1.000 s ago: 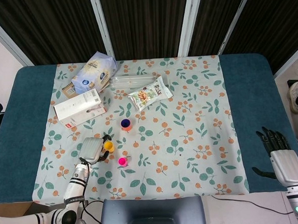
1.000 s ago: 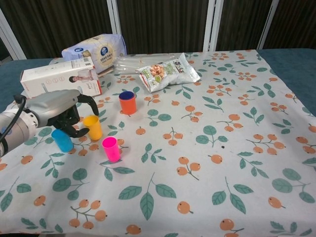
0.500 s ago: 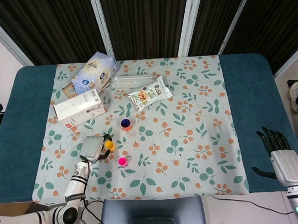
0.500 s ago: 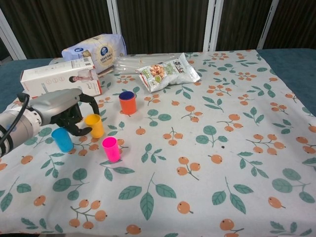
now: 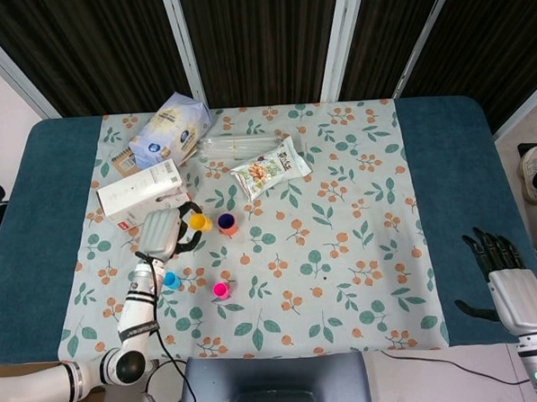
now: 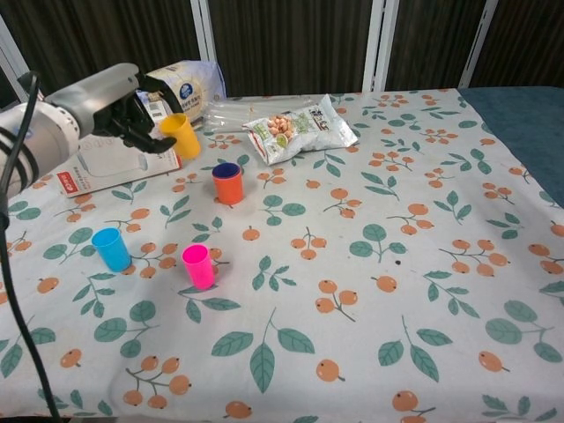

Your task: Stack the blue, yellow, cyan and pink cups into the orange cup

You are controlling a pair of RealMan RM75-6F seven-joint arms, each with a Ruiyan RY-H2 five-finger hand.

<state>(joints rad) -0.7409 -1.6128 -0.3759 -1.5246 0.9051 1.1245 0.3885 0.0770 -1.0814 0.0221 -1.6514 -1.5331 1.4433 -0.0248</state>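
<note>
The left hand [image 6: 119, 101] grips the yellow cup [image 6: 180, 135] in curled fingers and carries it in the air, clear of the cloth. The cup is tilted, its mouth leaning up and toward the hand, its base pointing down and right.

The relation that matters is between this cup and the orange cup [image 6: 228, 184]. The orange cup stands upright on the flowered tablecloth [image 6: 370, 264] just right of and nearer than the held cup, and its blue lining suggests the blue cup already sits inside it. In the head view the yellow cup [image 5: 198, 222] lies just left of the orange cup [image 5: 226, 224], close beside it but not yet over it. My reading is that the next move is a short carry to the right, with the yellow cup brought upright so its base drops straight into the open mouth; entering at its present tilt could catch the rim and tip the stack.

The cyan cup [image 6: 112, 248] and pink cup [image 6: 198, 266] stand upright near the front left, apart from each other and still to be stacked.

The right hand [image 5: 499, 259] rests far off at the near right edge of the table, fingers spread and empty, so the left hand is much the nearer.
</note>
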